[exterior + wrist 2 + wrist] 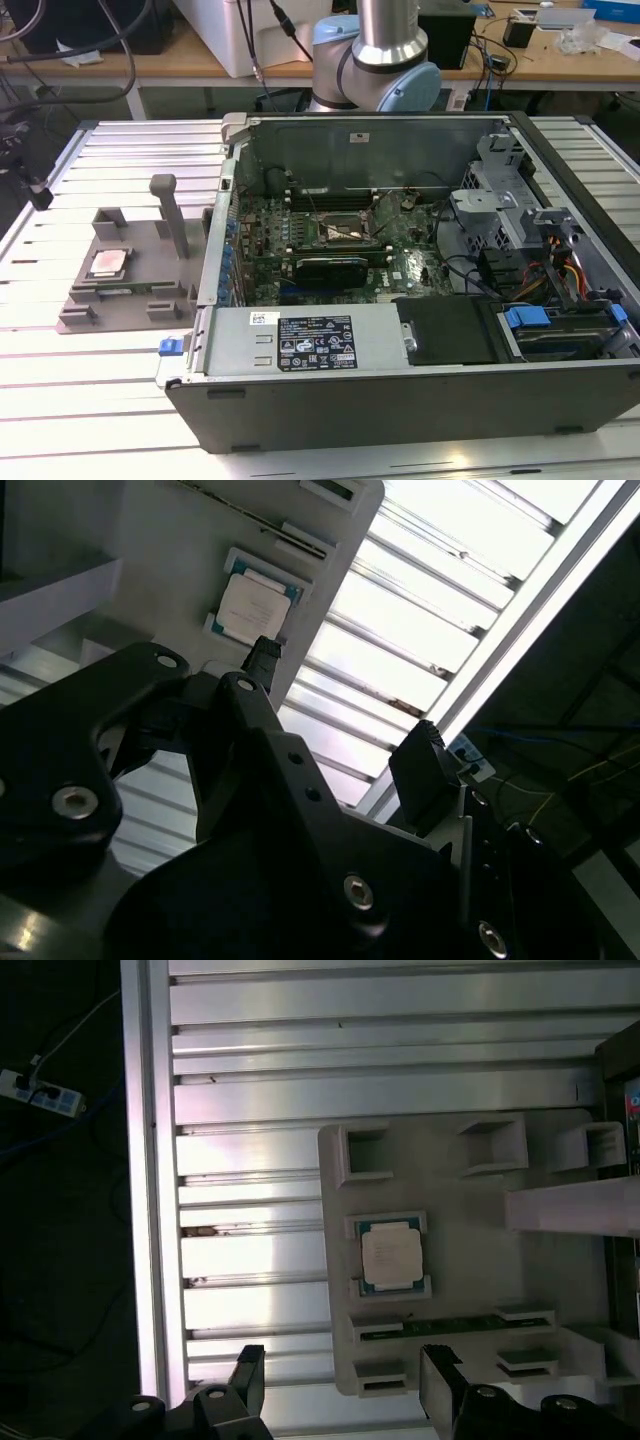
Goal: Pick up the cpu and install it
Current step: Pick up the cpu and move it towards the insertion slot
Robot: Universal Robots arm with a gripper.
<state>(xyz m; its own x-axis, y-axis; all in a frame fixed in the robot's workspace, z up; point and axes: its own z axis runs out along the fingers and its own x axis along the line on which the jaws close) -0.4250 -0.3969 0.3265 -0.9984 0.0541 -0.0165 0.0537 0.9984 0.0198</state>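
I see gripper (343, 1372) jaws wide open, holding nothing. Silver-topped, green-edged cpu (392, 1257) sits in grey tray (470, 1210) recess ahead of jaws, apart from them. Tray post (172, 215) stands nearby.

Above the cpu (107, 262) we find open air; it lies uncovered on the tray (140, 252), on the slatted surface (100, 400). In the exterior view the tray's upright post (170, 215) stands at the cpu's 2 o'clock, and the computer case wall (213, 250) rises beyond it at 3 o'clock. From 6 to 9 o'clock, past the tray's rim, we see bare slats. In the first wrist view the claw (345, 1390) hangs with fingers spread.
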